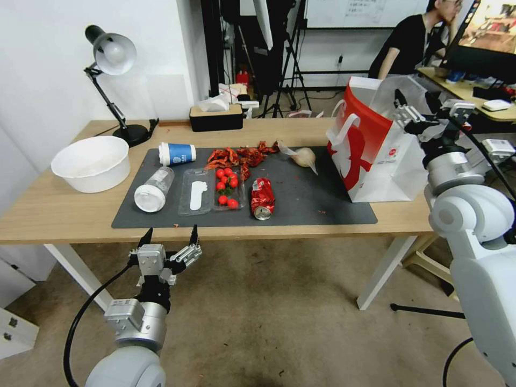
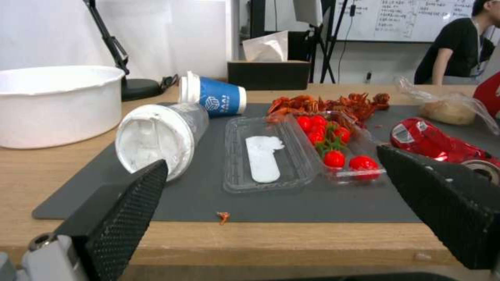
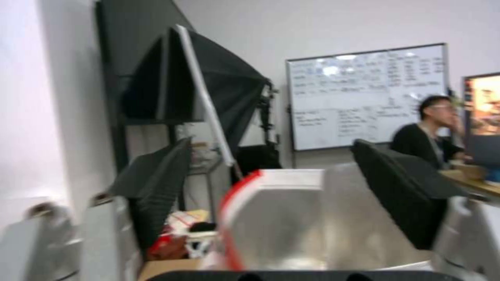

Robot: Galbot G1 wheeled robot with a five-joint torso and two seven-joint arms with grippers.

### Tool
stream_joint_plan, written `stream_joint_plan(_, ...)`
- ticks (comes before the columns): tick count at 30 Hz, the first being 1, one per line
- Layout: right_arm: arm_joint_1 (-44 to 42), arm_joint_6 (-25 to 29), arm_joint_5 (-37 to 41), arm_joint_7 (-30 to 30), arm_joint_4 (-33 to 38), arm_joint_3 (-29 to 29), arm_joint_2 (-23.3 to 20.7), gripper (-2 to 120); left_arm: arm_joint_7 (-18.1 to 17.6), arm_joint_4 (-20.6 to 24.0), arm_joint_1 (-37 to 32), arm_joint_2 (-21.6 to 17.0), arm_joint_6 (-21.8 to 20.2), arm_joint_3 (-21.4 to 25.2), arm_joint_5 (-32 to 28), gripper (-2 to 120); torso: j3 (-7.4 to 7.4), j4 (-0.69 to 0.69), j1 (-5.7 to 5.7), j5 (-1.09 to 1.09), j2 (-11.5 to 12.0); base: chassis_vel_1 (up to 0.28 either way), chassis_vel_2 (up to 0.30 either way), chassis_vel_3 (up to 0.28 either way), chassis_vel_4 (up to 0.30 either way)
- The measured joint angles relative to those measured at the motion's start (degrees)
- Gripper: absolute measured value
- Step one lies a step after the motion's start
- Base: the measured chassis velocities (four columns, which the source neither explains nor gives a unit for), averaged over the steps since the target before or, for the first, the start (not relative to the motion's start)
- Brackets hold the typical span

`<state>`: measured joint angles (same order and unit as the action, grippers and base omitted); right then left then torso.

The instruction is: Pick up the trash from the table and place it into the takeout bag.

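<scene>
The left claw (image 1: 170,235) hovered just off the near edge of the surface (image 1: 64,215), above its top, with its two black fingers (image 2: 122,212) spread wide and nothing between them. The right claw (image 1: 414,105) was raised over the open top of the takeout bag (image 1: 376,153), which stood upright at the right end of the dark grey mat (image 1: 317,207), its red side panel facing the trash. That claw's fingers (image 3: 404,185) stood apart, and the right wrist view showed the bag's silvery lining (image 3: 307,222) below them; no item could be made out in their grip. On the mat, the clear plastic bottle (image 1: 153,188) lay on its side near the left end with its white lid toward the robot, and the blue-white paper cup (image 1: 177,153) lay on its side just behind it. Beside the bottle sat an open clear clamshell tray (image 1: 209,194) holding red cherry tomatoes (image 1: 226,185) in its right half. Just to the tray's right lay the crushed red can (image 1: 262,198), its open end toward the robot. Behind these was a heap of red crayfish shells (image 1: 239,156), and further right a small clear wrap (image 1: 301,156) with something beige inside. A white bowl (image 1: 91,163) stood on the bare wood left of the mat, near a desk lamp (image 1: 114,80), and a black tissue box (image 1: 216,116) sat at the far edge.
</scene>
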<state>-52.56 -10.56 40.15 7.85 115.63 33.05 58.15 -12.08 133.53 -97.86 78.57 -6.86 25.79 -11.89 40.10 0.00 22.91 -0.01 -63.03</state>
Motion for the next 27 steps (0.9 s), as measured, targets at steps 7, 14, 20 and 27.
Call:
stream_joint_plan(7,-10.68,3.2,-1.57,-4.73,6.48,0.65,0.52,100,0.3,-0.58,0.07,0.13,0.2,-0.03,-0.03,100,0.0,-0.01,0.0,0.01,0.0,0.0,0.0,0.0,0.0)
stream_joint_plan(14,-24.2,8.06,-8.17,-6.09,9.94,0.55,3.92,100,0.51,-1.13,0.1,0.21,0.63,-0.12,0.02,100,-0.01,-0.01,0.0,-0.01,0.0,0.0,0.0,0.0,0.0)
stream_joint_plan(20,-34.41,14.98,-15.14,-7.66,9.21,-0.41,8.32,100,0.59,-1.61,0.2,0.07,0.82,-0.16,-0.2,100,-0.01,-0.01,0.0,0.0,0.0,0.0,0.0,0.0,0.0)
stream_joint_plan(27,-42.28,21.38,-21.02,-10.8,4.15,-2.25,14.84,100,0.59,-2.43,0.01,-0.06,1.22,-0.37,-0.53,100,-0.01,0.0,0.0,0.01,0.0,0.0,0.0,0.0,0.0)
